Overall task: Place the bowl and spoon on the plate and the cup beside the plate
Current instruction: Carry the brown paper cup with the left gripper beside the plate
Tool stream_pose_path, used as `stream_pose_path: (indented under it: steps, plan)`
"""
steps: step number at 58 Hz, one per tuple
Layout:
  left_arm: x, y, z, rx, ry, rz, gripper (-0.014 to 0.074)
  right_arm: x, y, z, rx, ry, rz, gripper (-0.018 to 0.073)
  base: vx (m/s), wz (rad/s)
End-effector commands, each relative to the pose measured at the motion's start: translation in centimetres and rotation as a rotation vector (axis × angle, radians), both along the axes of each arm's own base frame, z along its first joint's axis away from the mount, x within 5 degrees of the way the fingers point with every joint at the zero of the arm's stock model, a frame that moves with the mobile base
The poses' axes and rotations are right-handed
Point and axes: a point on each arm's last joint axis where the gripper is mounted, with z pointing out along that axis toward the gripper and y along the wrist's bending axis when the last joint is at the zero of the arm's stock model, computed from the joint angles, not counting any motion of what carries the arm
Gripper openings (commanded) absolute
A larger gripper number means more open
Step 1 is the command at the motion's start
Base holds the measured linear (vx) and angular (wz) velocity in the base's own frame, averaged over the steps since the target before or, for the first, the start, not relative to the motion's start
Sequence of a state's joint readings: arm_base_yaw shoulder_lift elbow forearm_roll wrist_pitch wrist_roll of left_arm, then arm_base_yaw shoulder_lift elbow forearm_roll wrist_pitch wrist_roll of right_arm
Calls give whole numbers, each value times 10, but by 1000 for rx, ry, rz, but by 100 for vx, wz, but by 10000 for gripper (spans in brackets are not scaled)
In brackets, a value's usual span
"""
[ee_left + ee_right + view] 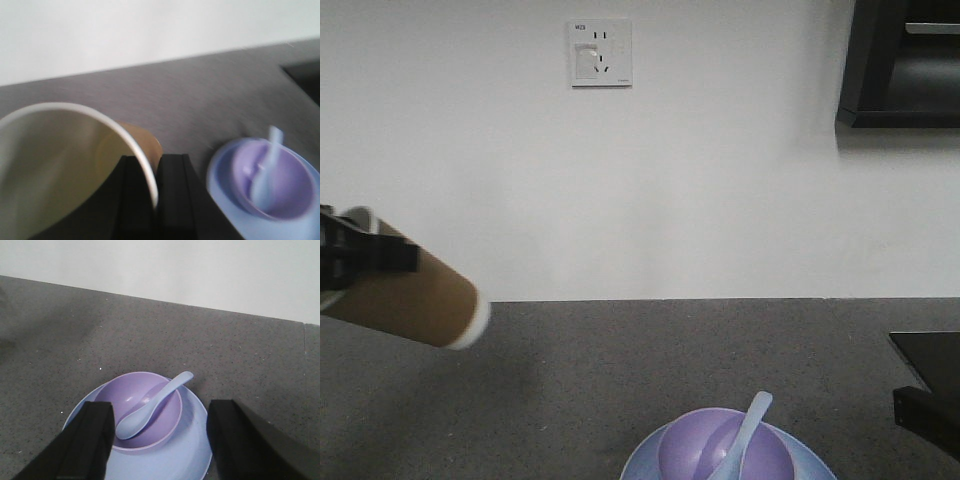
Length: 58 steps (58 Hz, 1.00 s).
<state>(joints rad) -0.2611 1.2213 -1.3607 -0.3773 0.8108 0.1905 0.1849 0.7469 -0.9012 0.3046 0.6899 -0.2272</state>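
My left end effector (155,200) grips the cup (405,295) by its rim, tilted above the bench (620,370). My right end effector (160,440) is spread wide; between its fingers sits the bowl (150,412) on the plate (185,450), the spoon (152,405) resting inside.

White wall socket (600,53) (centred high) — dark cabinet (905,62) top right, grey speckled countertop (720,350) below.
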Motion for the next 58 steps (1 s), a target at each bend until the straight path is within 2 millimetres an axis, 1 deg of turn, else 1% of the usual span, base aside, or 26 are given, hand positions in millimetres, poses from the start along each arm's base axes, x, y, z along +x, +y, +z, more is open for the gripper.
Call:
stream_pose_path:
  steps: [1, 3, 6, 10, 13, 18, 23, 26, 32, 43, 53, 58]
  plan:
    - [3, -31, 3, -46, -27, -106, -3, 1, -2, 13, 19, -84, -20, 469, 0, 0]
    - [6, -46, -7, -32, 14, -155, -1, 1, -2, 13, 18, -82, -19, 469, 0, 0]
    - [10, -63, -20, -7, 65, -208, 0, 0, -2, 13, 17, -77, -17, 469, 0, 0]
    - [16, -82, -39, 41, 134, -263, 0, 0, -2, 12, 16, -73, -16, 469, 0, 0]
    - [20, -92, -54, 96, 178, -293, 0, 0, -2, 12, 16, -73, -16, 469, 0, 0]
    - [25, -101, -75, 187, 256, -320, 0, 0, -2, 12, 16, -73, -16, 469, 0, 0]
    - [28, -103, -87, 238, 307, -304, 0, 0, -2, 12, 15, -70, -15, 469, 0, 0]
    - [30, -102, -90, 262, 312, -287, 0, 0, -2, 12, 16, -70, -16, 469, 0, 0]
    - [33, -100, -90, 283, 292, -270, 0, 0, -2, 12, 16, -70, -16, 469, 0, 0]
    - [34, -101, -90, 276, 282, -269, 25, 0, -2, 12, 16, -70, -16, 469, 0, 0]
    - [34, -101, -90, 274, 284, -268, 116, 0, -2, 12, 16, -70, -16, 469, 0, 0]
    - [34, -101, -90, 273, 286, -269, 194, 0, -2, 12, 16, -70, -16, 469, 0, 0]
